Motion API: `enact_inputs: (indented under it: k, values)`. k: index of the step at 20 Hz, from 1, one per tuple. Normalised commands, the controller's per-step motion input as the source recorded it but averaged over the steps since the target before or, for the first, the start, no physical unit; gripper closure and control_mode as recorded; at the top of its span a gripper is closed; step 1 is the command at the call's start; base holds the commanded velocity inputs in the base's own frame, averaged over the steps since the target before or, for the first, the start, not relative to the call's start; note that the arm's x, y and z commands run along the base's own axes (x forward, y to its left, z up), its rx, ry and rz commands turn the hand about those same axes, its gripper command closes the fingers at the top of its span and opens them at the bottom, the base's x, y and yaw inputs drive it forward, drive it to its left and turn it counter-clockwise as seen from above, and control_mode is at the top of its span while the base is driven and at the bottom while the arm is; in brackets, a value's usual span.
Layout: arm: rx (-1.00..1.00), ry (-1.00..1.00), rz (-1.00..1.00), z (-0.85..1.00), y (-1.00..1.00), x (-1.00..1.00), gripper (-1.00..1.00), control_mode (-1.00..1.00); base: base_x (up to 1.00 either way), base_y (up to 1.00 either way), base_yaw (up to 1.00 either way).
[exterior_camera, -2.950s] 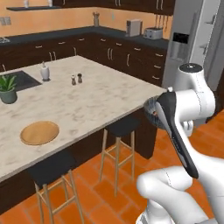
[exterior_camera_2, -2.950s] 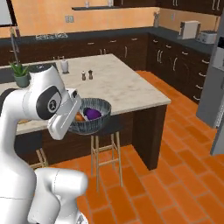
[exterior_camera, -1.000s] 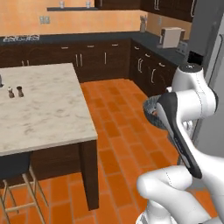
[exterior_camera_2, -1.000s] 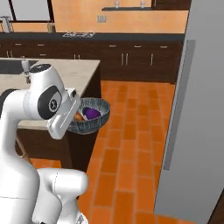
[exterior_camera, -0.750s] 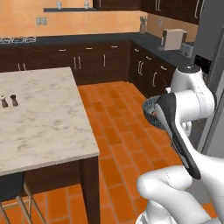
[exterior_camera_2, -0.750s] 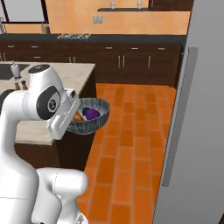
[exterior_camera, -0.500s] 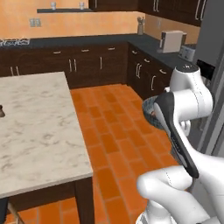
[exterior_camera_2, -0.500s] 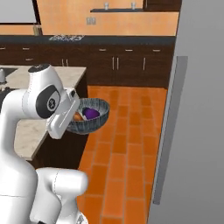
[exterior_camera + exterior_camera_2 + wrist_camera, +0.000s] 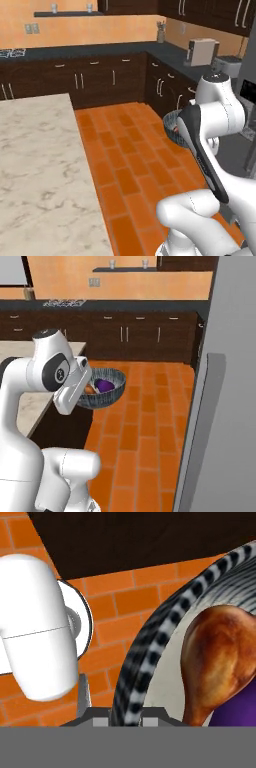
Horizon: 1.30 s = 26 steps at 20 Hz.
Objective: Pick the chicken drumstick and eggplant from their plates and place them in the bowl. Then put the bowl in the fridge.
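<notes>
My gripper (image 9: 125, 717) is shut on the rim of the dark speckled bowl (image 9: 150, 639), holding it in the air over the floor. Inside it lie the orange-brown chicken drumstick (image 9: 220, 657) and the purple eggplant (image 9: 239, 713). In the right base view the bowl (image 9: 114, 397) hangs in front of my hand, with the eggplant (image 9: 105, 385) and the drumstick (image 9: 90, 389) showing inside. The bowl's rim (image 9: 171, 125) peeks out left of my forearm. The tall grey fridge (image 9: 232, 381) stands close on the right, door open, its handle (image 9: 199, 421) facing me. The plates are out of view.
The marble island counter (image 9: 40, 170) lies to my left, and its corner (image 9: 22, 401) sits behind my arm. Dark cabinets (image 9: 100, 82) line the back wall, with a toaster (image 9: 202, 51) on the counter. Orange tile floor (image 9: 125, 165) stretches ahead.
The whole picture has shifted: the base has driven on, so the island slides off to the left and the fridge door looms larger on the right. The bowl stays held the same way.
</notes>
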Motion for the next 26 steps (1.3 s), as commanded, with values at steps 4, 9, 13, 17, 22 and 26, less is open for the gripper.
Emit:
enact_inputs:
  k: [4,9,13,17,22,26]
  values:
    - [0.00,0.00,0.00,0.00,0.00,0.00,1.00,1.00,0.98,-0.01,-0.05]
    - [0.00,0.00,0.00,0.00,0.00,0.00,1.00,1.00,0.98,-0.03,-0.06]
    - [0.00,0.00,0.00,0.00,0.00,0.00,1.00,1.00,0.74,-0.03,-0.22]
    - [0.00,0.00,0.00,0.00,0.00,0.00,1.00,1.00,0.05,-0.02,-0.81]
    - [0.00,0.00,0.00,0.00,0.00,0.00,1.00,1.00,0.00,0.00,-0.93]
    - [0.00,0.00,0.00,0.00,0.00,0.00,1.00,1.00,0.19,0.23,-0.75]
